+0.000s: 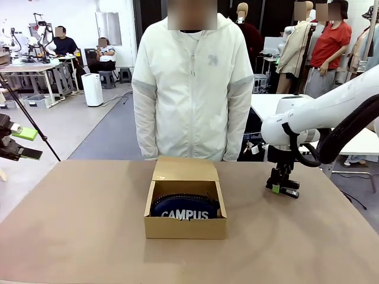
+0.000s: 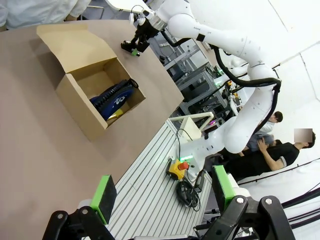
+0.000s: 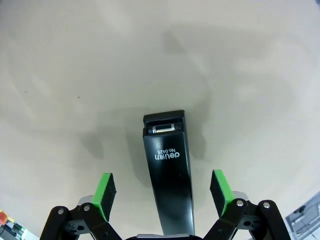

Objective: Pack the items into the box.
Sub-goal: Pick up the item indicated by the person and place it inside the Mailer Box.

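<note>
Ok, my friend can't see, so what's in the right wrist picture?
A black stapler lies on the tan table, pointing away from the camera. It sits between the two green-padded fingers of the open right gripper, with a gap on each side.

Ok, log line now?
navy fabric pencil case: in brown cardboard box; black stapler: on table; right gripper: open around stapler; left gripper: open, empty

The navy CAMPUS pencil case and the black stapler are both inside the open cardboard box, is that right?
Not quite. The navy blue fabric pencil case lies inside the open brown cardboard box, but the black stapler lies outside it on the brown table, between the open fingers of the right tool, as the right wrist view shows.
</note>
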Controlling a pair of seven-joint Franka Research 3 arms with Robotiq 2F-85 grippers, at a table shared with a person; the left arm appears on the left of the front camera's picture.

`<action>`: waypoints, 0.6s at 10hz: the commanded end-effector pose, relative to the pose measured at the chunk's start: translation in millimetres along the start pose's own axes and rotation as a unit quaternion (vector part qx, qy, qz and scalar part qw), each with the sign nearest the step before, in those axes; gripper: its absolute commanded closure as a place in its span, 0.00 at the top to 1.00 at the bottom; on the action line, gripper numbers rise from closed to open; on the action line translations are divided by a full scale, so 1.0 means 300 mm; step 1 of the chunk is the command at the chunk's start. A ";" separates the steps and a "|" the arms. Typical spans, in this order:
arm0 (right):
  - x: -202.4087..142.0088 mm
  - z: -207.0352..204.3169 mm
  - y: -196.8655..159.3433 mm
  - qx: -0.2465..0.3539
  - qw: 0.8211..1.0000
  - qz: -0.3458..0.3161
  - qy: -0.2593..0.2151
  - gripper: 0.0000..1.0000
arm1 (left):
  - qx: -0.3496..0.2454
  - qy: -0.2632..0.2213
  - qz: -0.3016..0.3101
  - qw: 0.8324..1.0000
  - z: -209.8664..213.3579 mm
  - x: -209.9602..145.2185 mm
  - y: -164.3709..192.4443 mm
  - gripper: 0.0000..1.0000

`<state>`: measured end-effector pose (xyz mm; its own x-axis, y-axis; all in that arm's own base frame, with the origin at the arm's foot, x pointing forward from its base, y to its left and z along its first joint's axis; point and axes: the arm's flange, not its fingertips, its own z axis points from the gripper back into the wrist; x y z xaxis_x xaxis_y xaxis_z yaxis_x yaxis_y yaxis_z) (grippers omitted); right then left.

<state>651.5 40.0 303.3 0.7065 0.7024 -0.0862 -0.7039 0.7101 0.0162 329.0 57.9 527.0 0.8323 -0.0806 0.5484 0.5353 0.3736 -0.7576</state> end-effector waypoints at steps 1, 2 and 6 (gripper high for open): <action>0.013 -0.002 -0.033 0.009 0.999 0.033 0.006 1.00 | -0.003 0.004 -0.009 1.000 0.009 -0.005 0.002 1.00; 0.012 -0.002 -0.030 0.017 0.999 0.037 0.000 1.00 | -0.003 0.004 -0.009 1.000 0.009 -0.005 0.002 1.00; 0.012 -0.012 -0.028 0.033 0.999 0.033 0.011 0.00 | -0.003 0.004 -0.009 1.000 0.009 -0.005 0.002 1.00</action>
<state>652.0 37.9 296.2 0.6677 0.7363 -0.1102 -0.7348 0.6755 0.0611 329.0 57.9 527.0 0.8322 -0.0807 0.5486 0.5355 0.3735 -0.7574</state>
